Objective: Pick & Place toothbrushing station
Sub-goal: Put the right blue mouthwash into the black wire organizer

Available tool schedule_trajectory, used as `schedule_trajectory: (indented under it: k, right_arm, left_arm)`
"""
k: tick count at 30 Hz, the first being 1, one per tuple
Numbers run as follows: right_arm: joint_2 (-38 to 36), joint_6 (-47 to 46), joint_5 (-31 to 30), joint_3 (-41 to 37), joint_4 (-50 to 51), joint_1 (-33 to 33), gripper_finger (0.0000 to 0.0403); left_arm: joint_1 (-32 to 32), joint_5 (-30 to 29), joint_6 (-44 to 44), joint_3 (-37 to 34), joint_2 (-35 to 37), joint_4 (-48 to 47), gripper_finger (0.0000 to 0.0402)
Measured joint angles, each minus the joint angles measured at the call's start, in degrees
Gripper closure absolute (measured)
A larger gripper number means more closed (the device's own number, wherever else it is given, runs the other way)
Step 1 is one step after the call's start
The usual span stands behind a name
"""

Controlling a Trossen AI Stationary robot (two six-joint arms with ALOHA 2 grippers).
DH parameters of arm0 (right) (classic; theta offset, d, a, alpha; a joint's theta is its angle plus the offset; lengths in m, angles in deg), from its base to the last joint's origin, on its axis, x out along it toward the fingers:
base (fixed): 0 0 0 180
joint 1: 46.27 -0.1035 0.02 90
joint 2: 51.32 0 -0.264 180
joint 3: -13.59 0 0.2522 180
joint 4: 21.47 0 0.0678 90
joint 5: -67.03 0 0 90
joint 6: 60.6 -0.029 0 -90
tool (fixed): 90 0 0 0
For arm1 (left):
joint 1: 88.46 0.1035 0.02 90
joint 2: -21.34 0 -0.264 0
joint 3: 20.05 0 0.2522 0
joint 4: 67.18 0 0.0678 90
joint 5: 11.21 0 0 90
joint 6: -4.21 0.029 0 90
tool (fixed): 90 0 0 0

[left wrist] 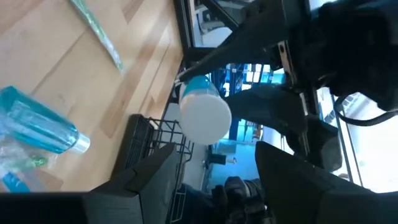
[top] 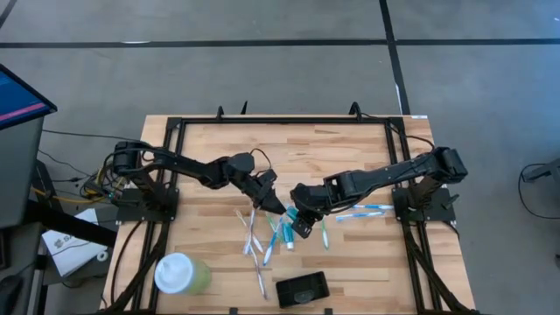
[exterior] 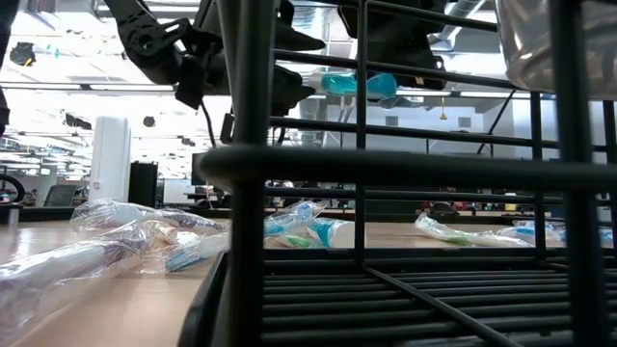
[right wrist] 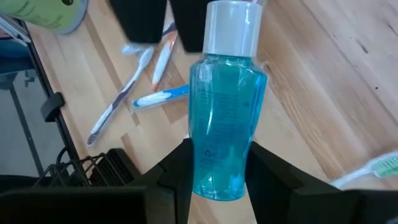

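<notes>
Handover underway: right hand (right wrist: pixel 214 168) grips our teal bottle (right wrist: pixel 225 124); left hand (left wrist: pixel 214 171) (open) must close on its cap.

Clear teal bottle (right wrist: pixel 222 130) with white cap, pale wood table (top: pixel 350 166), black holder (top: pixel 302 288), pale green cup (top: pixel 182 274).

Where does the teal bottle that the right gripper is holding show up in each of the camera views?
High view: teal bottle at table centre, in the right gripper.
Low view: top centre, held aloft.
Left wrist view: its white cap at centre, facing the camera, beyond the open left gripper.
Right wrist view: centre, between the fingers.
Shared landmark: the black holder.
</notes>
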State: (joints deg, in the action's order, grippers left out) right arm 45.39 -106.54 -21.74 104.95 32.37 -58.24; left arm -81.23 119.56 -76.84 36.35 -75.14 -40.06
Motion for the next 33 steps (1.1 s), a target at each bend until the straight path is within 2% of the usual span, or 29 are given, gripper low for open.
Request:
schedule_trajectory:
  k: [19, 33]
  right_arm:
    - [0.08, 0.75, 0.02, 0.0, 0.24, -0.02, 0.0286]
    - [0.11, 0.9, -0.25, 0.03, 0.18, 0.09, 0.0286]
  left_arm:
    - [1.51, 0.26, -0.09, 1.17, -2.92, -0.81, 0.018]
    - [1.12, 0.71, 0.02, 4.95, -4.33, -1.57, 0.0182]
